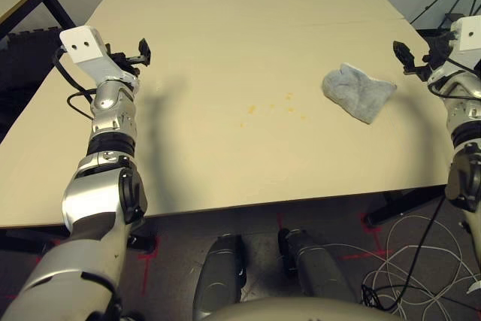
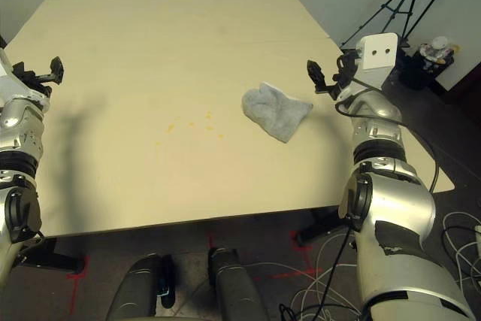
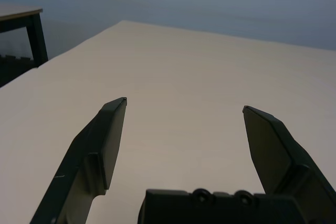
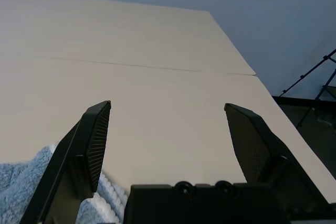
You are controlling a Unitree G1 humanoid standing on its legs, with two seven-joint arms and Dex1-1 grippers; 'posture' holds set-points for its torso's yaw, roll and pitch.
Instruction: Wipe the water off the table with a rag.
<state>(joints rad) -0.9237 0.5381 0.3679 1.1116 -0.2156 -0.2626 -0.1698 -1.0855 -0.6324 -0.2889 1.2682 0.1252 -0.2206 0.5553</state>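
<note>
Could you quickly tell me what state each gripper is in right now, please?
Left gripper: open, holding nothing, above the table.
Right gripper: open, holding nothing, raised beside the rag.

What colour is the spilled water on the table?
Orange-yellow: the water shows as tiny specks on the pale beige table, best in the left eye view.

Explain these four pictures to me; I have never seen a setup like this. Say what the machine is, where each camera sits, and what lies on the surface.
This is a humanoid robot at a table. Two pictures come from its head, looking down over its silver arms. The other two come from cameras on each wrist, looking along two black fingers. The left end effector and right end effector are both open and hold nothing. On the table lie a grey-blue rag, near the right arm, and small orange-yellow droplets of water toward the middle.
</note>
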